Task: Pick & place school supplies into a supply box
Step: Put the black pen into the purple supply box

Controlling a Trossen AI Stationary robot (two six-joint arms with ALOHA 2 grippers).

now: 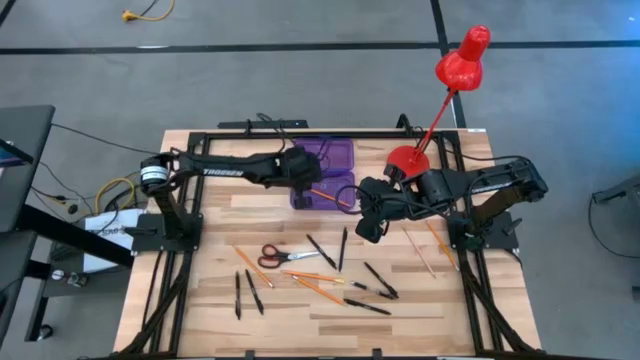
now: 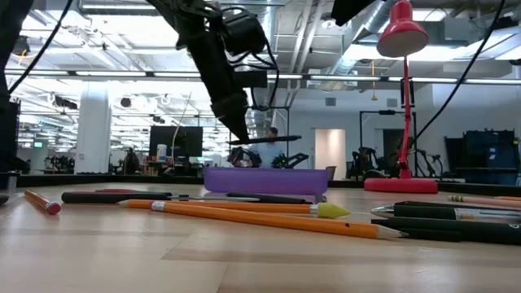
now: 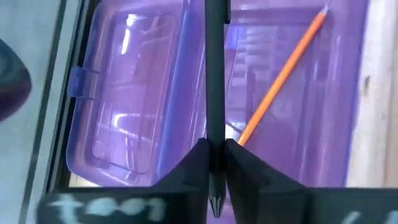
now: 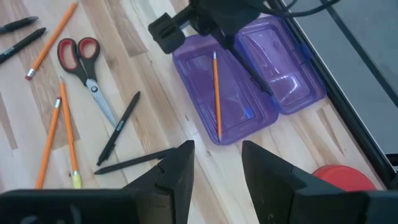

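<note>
Over the wooden desk (image 1: 200,300), the left tool (image 3: 214,163) pinches a black pen (image 3: 214,74) near its tip above the purple supply box (image 1: 325,172); light, stiff and probably slick, it suits a mid-barrel grip, while the right tool (image 4: 217,168) hangs spread nearby.

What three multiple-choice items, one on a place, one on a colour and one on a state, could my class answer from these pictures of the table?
1. Where is the orange pencil nearest the left claw?
A. Inside the open translucent purple plastic box
B. Under the lamp
C. On the floor

2. What colour are the scissors' handles?
A. Blue
B. Red
C. Green

3. What is the left claw doing?
A. Hanging empty
B. Gripping the scissors
C. Pinching a black pen above the box

Answers: 1 A, the right wrist view shows the pencil lying in the box's tray. 2 B, the high view shows red loops. 3 C, the left wrist view shows both fingers closed against the pen over the purple plastic.
</note>
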